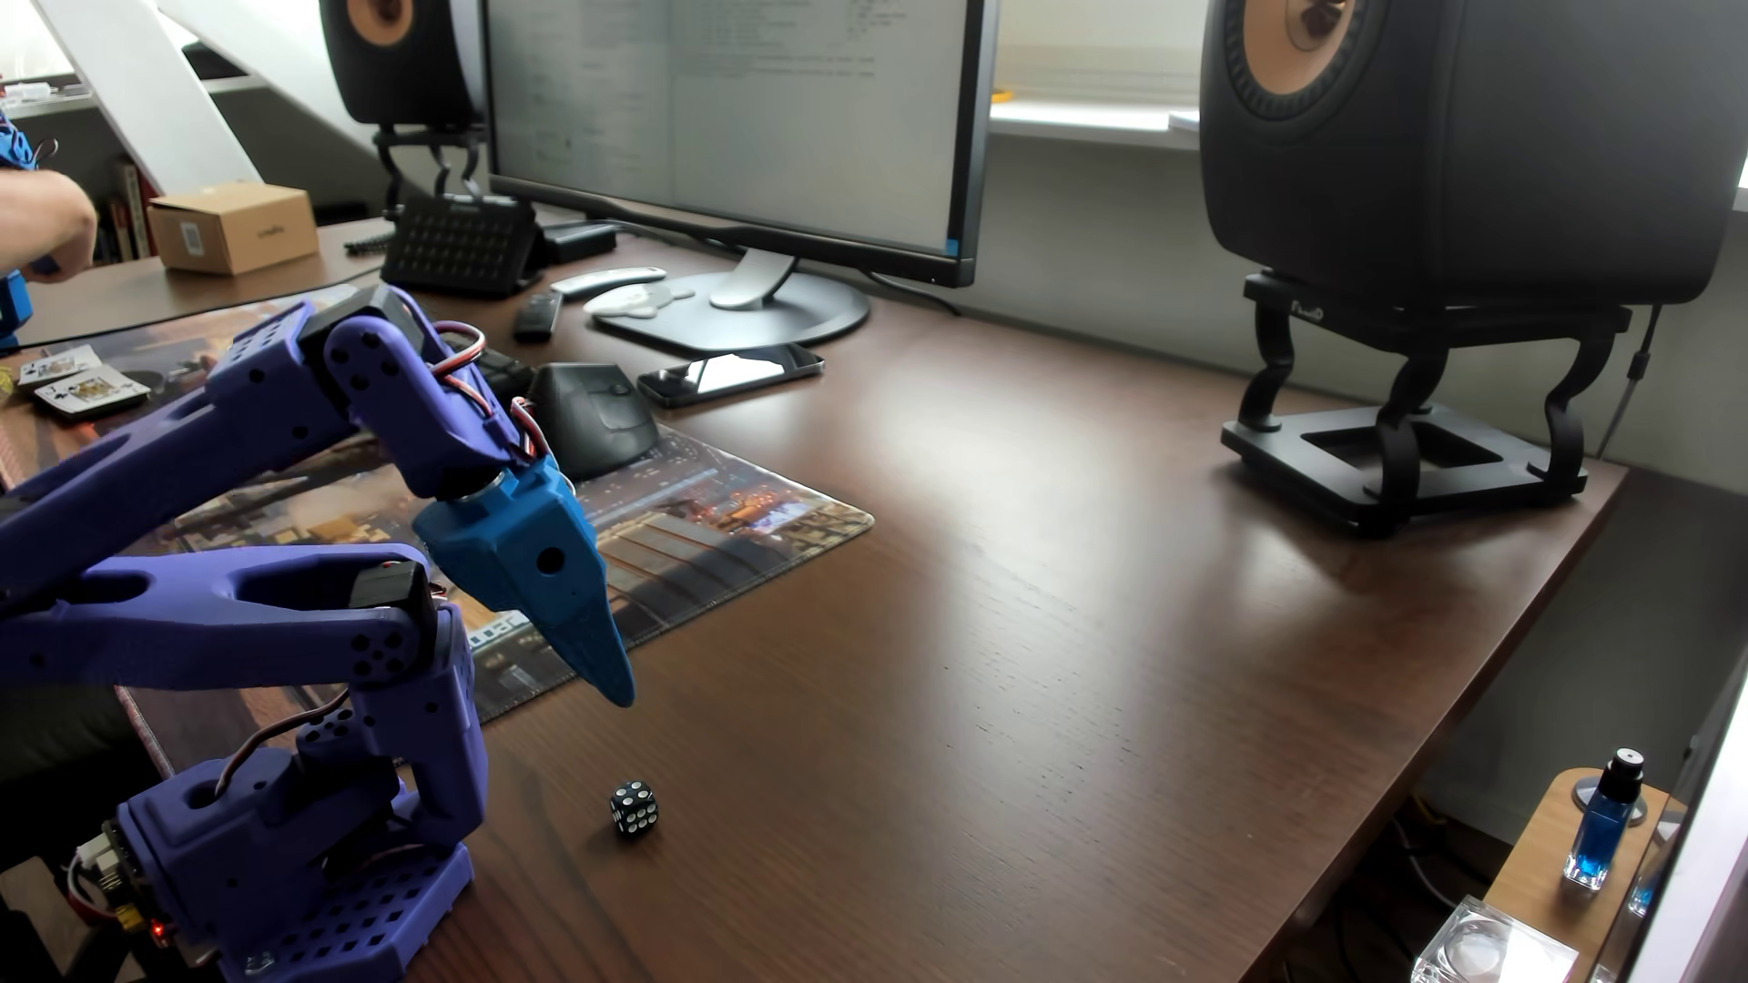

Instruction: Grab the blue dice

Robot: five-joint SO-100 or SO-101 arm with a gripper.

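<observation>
The blue dice (634, 809) sits alone on the bare brown desk (1040, 662), just right of your arm's base (312, 888). Your gripper (620, 695) hangs above it, tip pointing down, not touching; from this side you cannot tell how wide the jaws stand.

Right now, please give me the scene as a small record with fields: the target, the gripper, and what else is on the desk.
target: blue dice, dark with white pips, lying on the bare wooden desk
gripper: gripper points down, above the dice and apart from it; appears shut, holds nothing
arm base: arm base stands left of the dice in the other view
behind the gripper: printed desk mat, mouse, phone
far right: blue bottle on a side shelf, off the desk
</observation>
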